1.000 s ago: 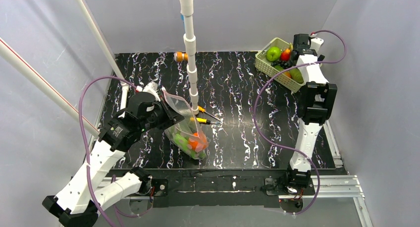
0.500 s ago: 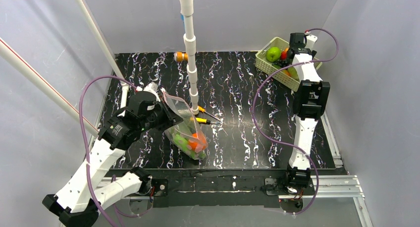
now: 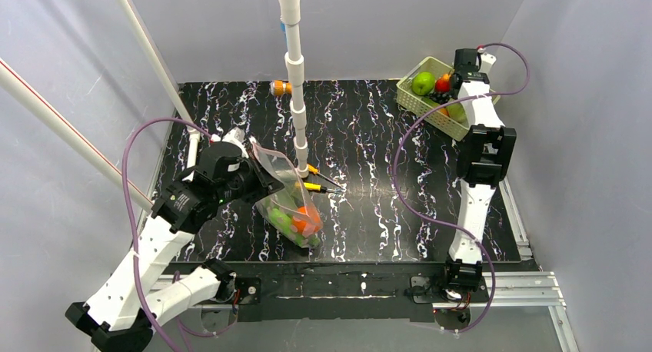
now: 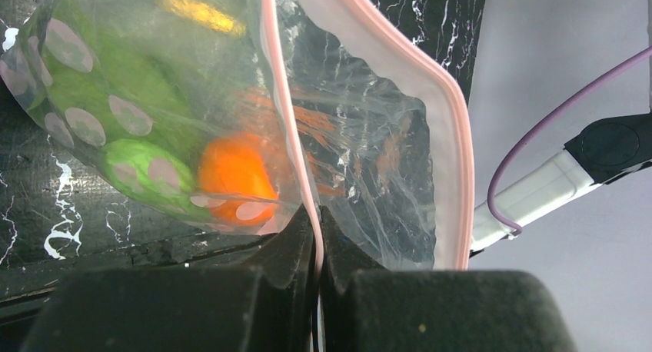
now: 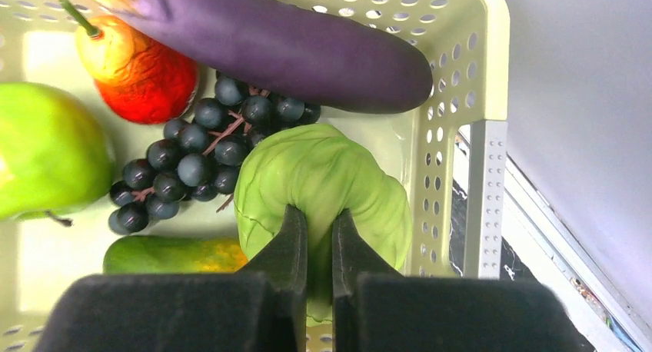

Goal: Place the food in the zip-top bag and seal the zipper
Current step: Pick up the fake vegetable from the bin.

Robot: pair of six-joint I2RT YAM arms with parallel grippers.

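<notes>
Narrowed from wide apart a second earlier, the fingers of the right gripper (image 5: 319,214) had pinched into a fold of the green cabbage (image 5: 323,171) — a thin bite on a soft leaf, low in the pale green basket (image 5: 492,60), just beside the grapes (image 5: 184,167) and near the eggplant (image 5: 292,44). A slow, straight lift would probably serve best, since a tilted pull might slip off the fold or drag the grapes along. Across the table the left gripper (image 4: 317,217) was clamped on the zipper (image 4: 454,137), holding the zip-top bag (image 3: 288,190) open with an orange ball (image 4: 234,167) inside — the carry should end above that mouth.
</notes>
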